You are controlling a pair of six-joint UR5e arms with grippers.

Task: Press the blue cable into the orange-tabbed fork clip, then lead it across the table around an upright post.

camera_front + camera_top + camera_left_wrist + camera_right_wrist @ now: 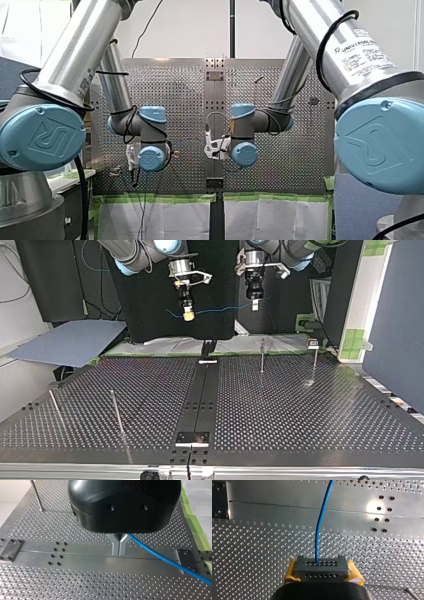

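Top view, entry 1: my right gripper, at the view's left, hangs above the far edge of the table. Its yellow-padded fingers are closed on the blue cable.

Entry 2: my left gripper, at the view's right, hangs at about the same height and well apart from the other. The cable spans the gap between the two in a slightly sagging line, clear of the table. A short loose end runs past my right gripper toward the view's left.

Entry 3: one upright post stands near the far edge, right of the dark centre strip. A second post further right carries a small fitting, too small to identify. Two more posts stand near the front left.

Left wrist view: the metal fingers are pressed together. The cable leaves at their base and trails off over the table; the pinch point is hidden under the black housing.

Right wrist view: the yellow pads flank a grey perforated block, set narrow. The cable rises out of the block and runs ahead.

Front view: both grippers are small and partly hidden behind the wrist joints. Neither the fingers nor the cable can be read there.
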